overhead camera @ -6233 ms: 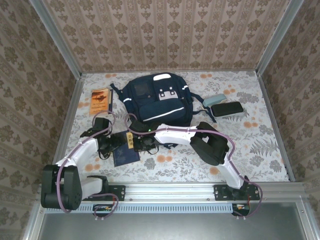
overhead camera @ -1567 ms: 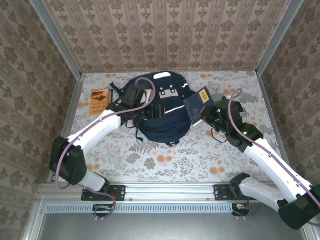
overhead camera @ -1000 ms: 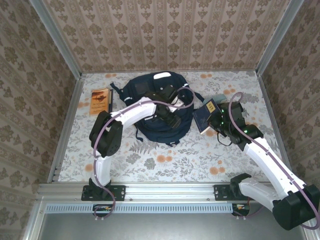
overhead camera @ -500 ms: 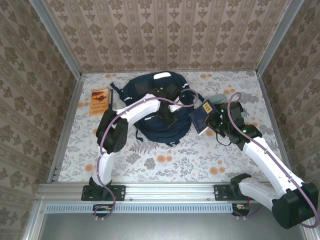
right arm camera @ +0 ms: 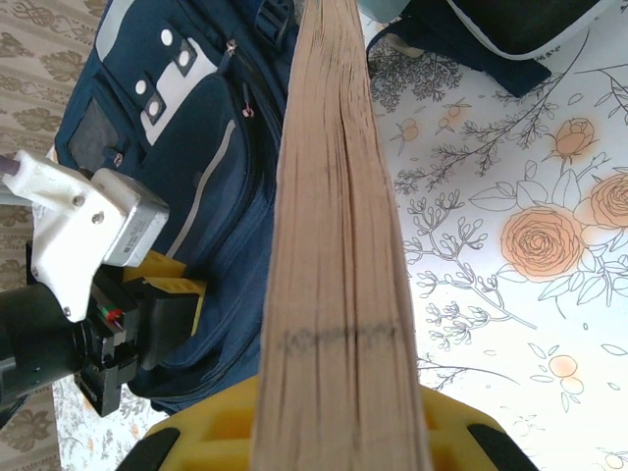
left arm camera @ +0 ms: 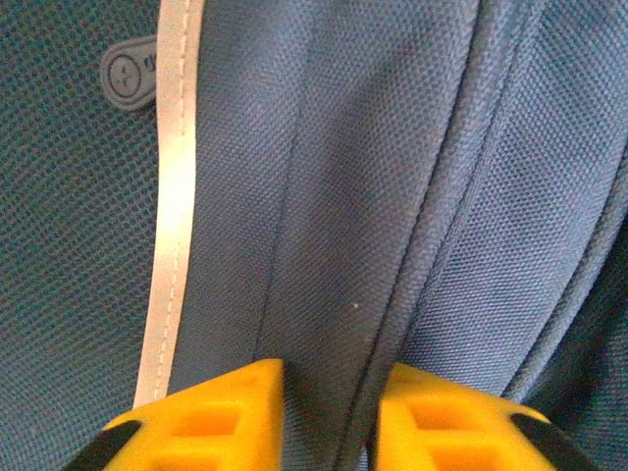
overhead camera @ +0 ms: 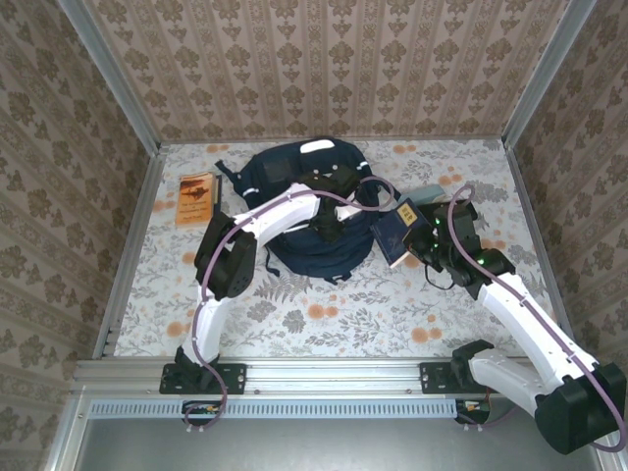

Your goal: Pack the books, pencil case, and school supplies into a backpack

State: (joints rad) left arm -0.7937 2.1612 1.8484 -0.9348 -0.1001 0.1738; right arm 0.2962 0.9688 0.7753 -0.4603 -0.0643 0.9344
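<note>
The navy backpack point(overhead camera: 285, 182) lies at the back middle of the table, front pocket up. My left gripper point(overhead camera: 329, 229) is down on its near right side. In the left wrist view its yellow fingertips point(left arm camera: 211, 417) are shut on a fold of backpack fabric point(left arm camera: 334, 294) beside a white stripe point(left arm camera: 172, 226). My right gripper point(overhead camera: 412, 237) is shut on the navy book point(overhead camera: 391, 231), held on edge just right of the backpack. The book's page edge point(right arm camera: 339, 226) faces the right wrist camera. The orange book point(overhead camera: 196, 196) lies flat left of the backpack. A dark pencil case point(right arm camera: 510, 20) sits behind the held book.
A light-blue case point(overhead camera: 428, 192) lies at the back right, partly hidden by the right arm. Backpack straps point(overhead camera: 224, 177) trail toward the orange book. Patterned walls close in the table on three sides; the floral cloth point(overhead camera: 324, 314) in front of the backpack is bare.
The left gripper has closed on a fold of the backpack's fabric. The right gripper and navy book have stayed almost still beside the backpack.
</note>
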